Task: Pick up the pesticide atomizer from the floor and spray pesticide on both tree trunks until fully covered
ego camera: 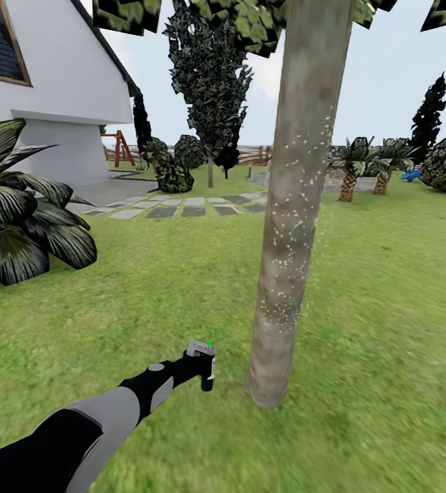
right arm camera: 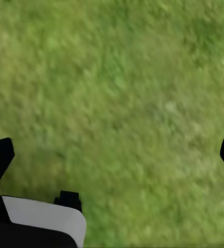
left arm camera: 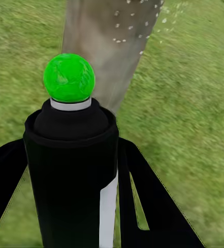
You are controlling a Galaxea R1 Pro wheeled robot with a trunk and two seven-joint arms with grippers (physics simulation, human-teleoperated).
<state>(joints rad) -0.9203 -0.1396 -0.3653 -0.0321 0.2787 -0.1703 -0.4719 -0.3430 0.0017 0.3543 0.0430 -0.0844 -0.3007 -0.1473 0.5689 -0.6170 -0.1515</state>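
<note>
**Atomizer held low beside the speckled trunk**

In the head view the left gripper (ego camera: pixel 203 370) sits at lower centre, pinching the atomizer (ego camera: pixel 201 348), its green dot on top. The bottle is near the trunk (ego camera: pixel 298 205), close to its base but apart from it. White pesticide (ego camera: pixel 303 178) specks dot the middle of the bark. The right gripper (right arm camera: pixel 114 155) is spread wide over the lawn (right arm camera: pixel 122 93).

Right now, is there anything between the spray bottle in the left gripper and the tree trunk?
No. In the head view, only bare grass separates the spray bottle from the tree trunk.
</note>
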